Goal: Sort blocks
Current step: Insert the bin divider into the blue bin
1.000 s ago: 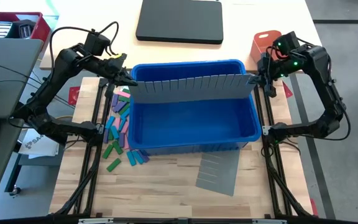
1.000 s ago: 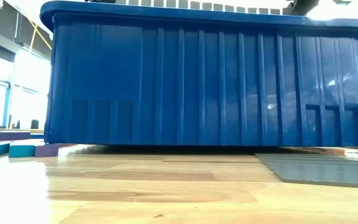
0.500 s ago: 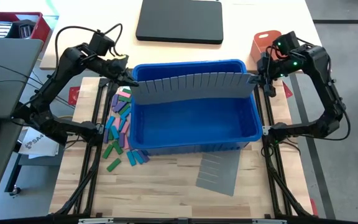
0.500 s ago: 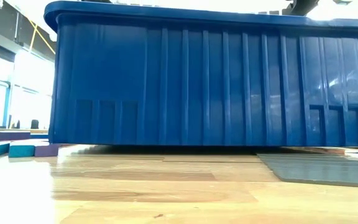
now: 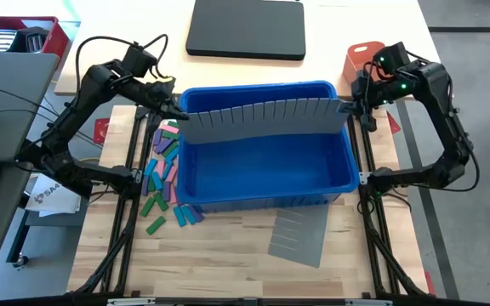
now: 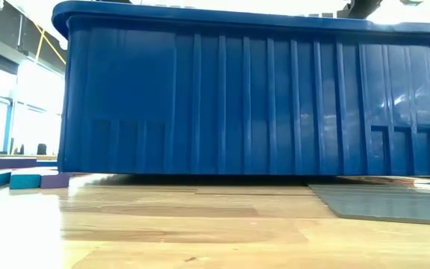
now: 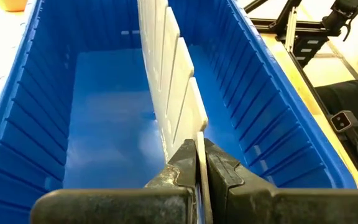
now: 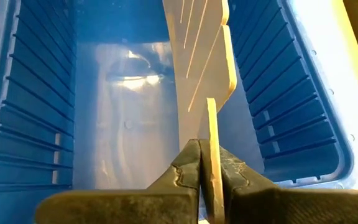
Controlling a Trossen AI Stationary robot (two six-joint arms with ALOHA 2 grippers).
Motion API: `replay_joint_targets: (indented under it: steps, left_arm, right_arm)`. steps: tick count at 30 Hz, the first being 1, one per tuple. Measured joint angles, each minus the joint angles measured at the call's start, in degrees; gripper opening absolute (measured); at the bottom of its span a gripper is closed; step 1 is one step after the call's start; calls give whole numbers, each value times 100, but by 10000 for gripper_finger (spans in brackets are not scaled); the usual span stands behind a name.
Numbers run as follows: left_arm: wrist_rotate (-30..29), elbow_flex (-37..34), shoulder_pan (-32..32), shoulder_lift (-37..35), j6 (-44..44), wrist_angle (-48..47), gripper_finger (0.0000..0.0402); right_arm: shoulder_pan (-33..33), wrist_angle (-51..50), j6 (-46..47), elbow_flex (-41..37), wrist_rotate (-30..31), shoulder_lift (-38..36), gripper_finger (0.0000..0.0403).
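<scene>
From a second ago to now I see the bin [image 6: 252, 90] sit slightly further right in the low view, and my left gripper [image 5: 175, 113] sits a touch lower.

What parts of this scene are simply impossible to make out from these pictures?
- Low view: the blue bin fills the picture, hiding most of both arms and the slotted sheet they hold.
- Low view: only a few blocks show at the edge; the rest are cut off.
- High view: the bin's floor under the slotted sheet is covered by it.
- Wrist views: the left gripper and right gripper pinch the sheet; the blocks are outside both pictures.
</scene>
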Motion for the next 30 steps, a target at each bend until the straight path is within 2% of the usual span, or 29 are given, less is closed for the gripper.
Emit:
replay_joint_targets:
  steps: [9, 19, 30]
  left_arm:
    - [-24, 2, 4, -7, -4, -141, 1]
    - [-24, 0, 6, -11, -9, -163, 1]
    - [-24, 1, 6, -13, -7, -154, 1]
  right_arm:
    - [-2, 91, -8, -14, -182, 287, 3]
    - [-7, 537, 2, 4, -526, 293, 3]
    - [-7, 263, 35, 9, -533, 280, 3]
